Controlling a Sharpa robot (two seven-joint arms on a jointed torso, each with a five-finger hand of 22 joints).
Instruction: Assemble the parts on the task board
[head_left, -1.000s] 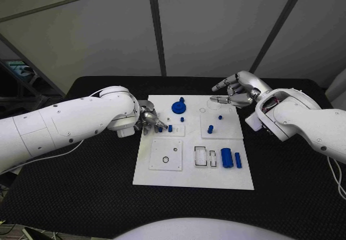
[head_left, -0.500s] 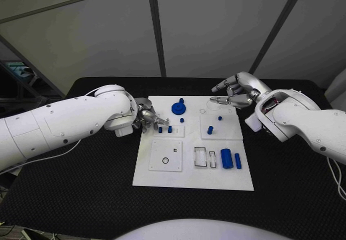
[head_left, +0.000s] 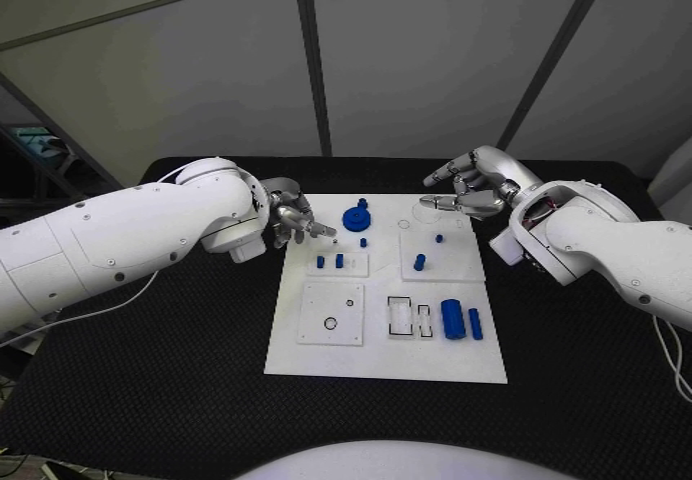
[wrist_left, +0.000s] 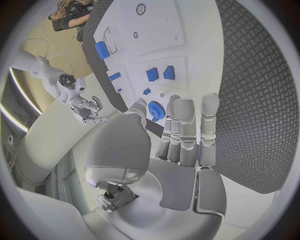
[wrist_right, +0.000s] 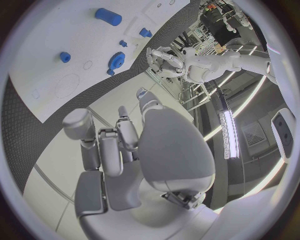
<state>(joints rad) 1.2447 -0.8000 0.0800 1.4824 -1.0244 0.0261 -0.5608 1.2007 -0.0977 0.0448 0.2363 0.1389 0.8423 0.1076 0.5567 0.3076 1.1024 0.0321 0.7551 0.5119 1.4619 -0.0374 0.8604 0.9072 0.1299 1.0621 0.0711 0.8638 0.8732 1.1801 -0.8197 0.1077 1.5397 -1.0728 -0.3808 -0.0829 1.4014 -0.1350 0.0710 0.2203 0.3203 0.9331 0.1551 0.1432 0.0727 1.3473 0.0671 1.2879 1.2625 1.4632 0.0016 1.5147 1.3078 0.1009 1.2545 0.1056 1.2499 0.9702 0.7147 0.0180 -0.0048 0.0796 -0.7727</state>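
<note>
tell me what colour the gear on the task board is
Blue; the gear shows best in the head view, near the white task board's far edge.

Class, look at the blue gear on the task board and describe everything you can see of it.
The blue gear is a round, toothed disc, plastic-looking, lying flat near the far edge of the white task board, with a small knob rising from it. Neither hand touches it: the left hand hovers beside it, fingers apart, holding nothing. The left wrist view shows its teeth just beyond the fingertips.

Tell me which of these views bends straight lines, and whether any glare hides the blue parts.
Head view: the task board has straight edges, and the blue gear reads clearly. Left wrist view: fisheye, the board's edges curve. Right wrist view: also curved, with bright light strips in the room; the parts remain visible.
</note>
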